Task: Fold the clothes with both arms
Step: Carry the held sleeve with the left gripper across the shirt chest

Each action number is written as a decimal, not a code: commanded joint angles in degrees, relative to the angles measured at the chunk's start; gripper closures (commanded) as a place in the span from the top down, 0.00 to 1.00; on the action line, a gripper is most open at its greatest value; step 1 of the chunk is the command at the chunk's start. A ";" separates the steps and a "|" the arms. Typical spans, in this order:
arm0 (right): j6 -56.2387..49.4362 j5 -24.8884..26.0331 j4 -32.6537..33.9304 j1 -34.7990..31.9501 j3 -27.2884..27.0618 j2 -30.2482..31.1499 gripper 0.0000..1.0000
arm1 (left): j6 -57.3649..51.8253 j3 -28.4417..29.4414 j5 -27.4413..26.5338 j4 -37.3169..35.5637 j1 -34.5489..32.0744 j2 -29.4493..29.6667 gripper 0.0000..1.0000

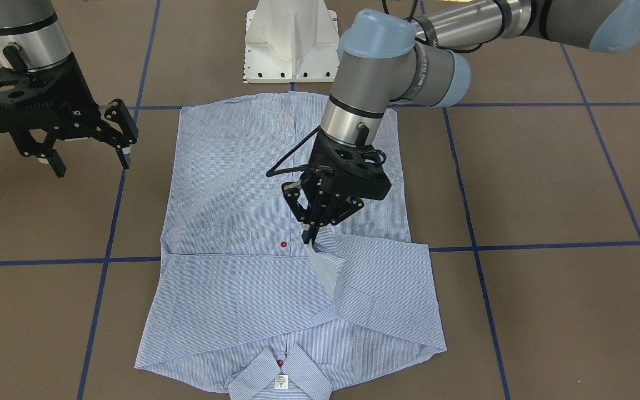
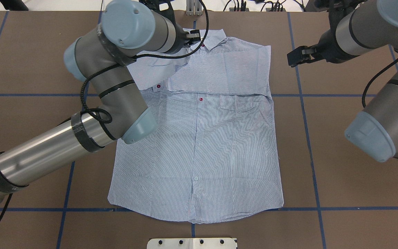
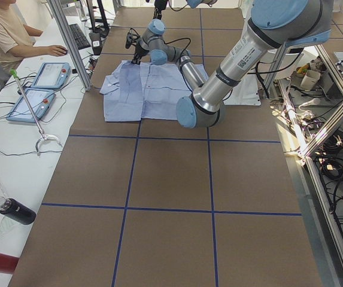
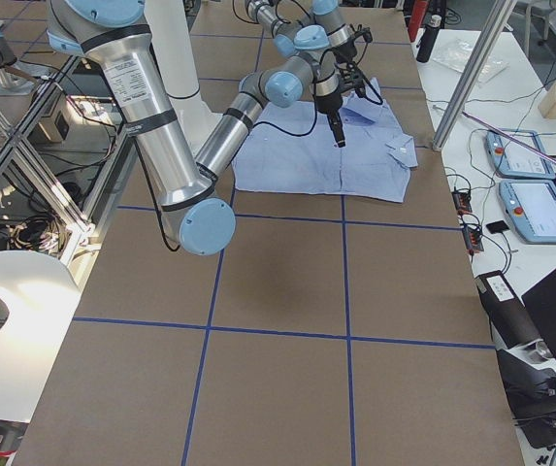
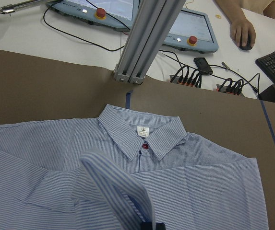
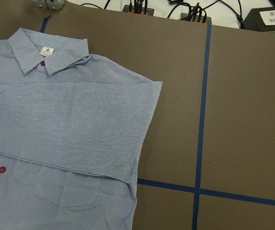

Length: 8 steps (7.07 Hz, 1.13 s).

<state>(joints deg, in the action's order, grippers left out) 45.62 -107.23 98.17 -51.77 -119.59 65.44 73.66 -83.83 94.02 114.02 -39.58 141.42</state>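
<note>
Shirt (image 1: 225, 289) lies flat on the tabletop (image 1: 548, 183), collar (image 1: 278, 378) away from the robot, a raised mid-chest fold (image 1: 323, 269) clamped in the nearer left hand (image 1: 310, 236); the right hand (image 1: 91, 162) hangs open, well aside.

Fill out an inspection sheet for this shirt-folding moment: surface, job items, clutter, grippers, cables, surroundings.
surface: brown table with blue tape grid lines.
job's things: striped shirt lies face up, one sleeve folded flat across the chest, the other lifted.
clutter: nothing seen on the table; dark bottle on the side bench.
grippers: left gripper shut on the shirt's lifted cuff; right gripper open, beside the shirt, empty.
cables: black cable looped at the left wrist, above the shirt.
surroundings: person at a keyboard, pendants on the bench.
</note>
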 commanded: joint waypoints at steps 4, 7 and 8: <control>0.00 0.00 0.00 0.00 0.06 -0.05 1.00 | 2.90 5.87 -7.44 0.24 8.10 3.95 0.00; 0.00 0.00 0.00 0.00 0.06 0.04 1.00 | 2.98 7.79 -11.22 0.68 13.03 5.44 0.00; 0.44 0.00 0.00 0.00 0.06 0.04 1.00 | 2.90 9.90 -11.23 1.03 13.74 6.93 0.00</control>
<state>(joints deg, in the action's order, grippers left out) 45.72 -107.23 98.17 -51.77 -119.53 65.47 76.59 -76.07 83.33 114.72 -27.01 146.80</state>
